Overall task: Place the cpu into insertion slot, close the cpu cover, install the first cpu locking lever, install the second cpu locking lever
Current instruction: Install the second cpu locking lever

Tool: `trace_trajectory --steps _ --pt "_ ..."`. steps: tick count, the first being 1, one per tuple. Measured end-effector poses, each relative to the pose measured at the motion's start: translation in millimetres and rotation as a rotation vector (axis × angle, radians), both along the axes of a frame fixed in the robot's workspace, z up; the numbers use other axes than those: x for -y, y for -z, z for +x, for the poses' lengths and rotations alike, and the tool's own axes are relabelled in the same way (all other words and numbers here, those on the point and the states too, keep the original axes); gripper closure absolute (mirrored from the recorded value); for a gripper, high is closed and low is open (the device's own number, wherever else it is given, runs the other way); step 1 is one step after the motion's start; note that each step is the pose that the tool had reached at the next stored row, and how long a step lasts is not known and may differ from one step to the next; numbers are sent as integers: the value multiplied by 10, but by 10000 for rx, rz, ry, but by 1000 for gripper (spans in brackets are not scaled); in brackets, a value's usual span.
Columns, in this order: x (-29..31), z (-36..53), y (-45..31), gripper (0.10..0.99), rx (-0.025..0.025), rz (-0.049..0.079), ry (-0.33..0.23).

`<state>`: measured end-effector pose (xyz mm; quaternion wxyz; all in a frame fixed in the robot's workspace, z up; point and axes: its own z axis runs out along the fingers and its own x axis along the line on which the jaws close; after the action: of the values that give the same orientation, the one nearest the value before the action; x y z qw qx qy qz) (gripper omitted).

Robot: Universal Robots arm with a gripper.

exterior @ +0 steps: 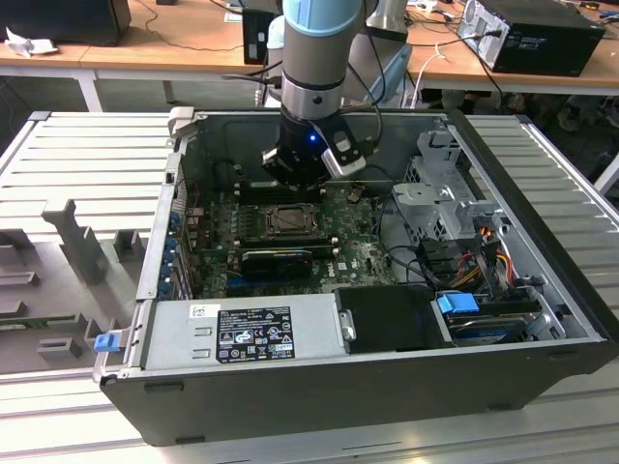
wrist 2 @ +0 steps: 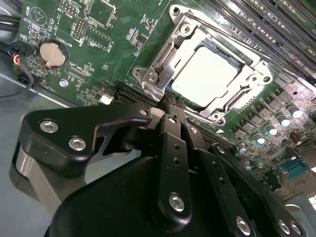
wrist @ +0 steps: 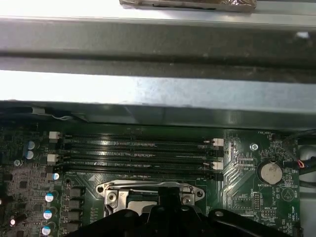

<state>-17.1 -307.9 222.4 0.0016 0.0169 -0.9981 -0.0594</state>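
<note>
In the second wrist view the cpu (wrist 2: 206, 75) lies seated in the insertion slot (wrist 2: 183, 97), its pale metal face showing through the window of the cpu cover (wrist 2: 247, 88), which lies flat over it. The gripper (wrist 2: 173, 106) hangs at about 7 o'clock from the socket, jaws pressed narrow together and holding nothing (fingertips just beside the socket's rim). The green motherboard (wrist 2: 98, 44) surrounds it.

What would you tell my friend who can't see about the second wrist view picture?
A shiny grey cpu sits in the square insertion slot on a green motherboard, with the metal cpu cover closed around it. The black gripper reaches toward the slot's near edge, fingers pressed together. A round coin battery sits nearby.
</note>
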Motion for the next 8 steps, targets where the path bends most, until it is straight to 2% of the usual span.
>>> trace_trajectory --steps 8 --pt "3 0 -60 980 0 -1 -1"
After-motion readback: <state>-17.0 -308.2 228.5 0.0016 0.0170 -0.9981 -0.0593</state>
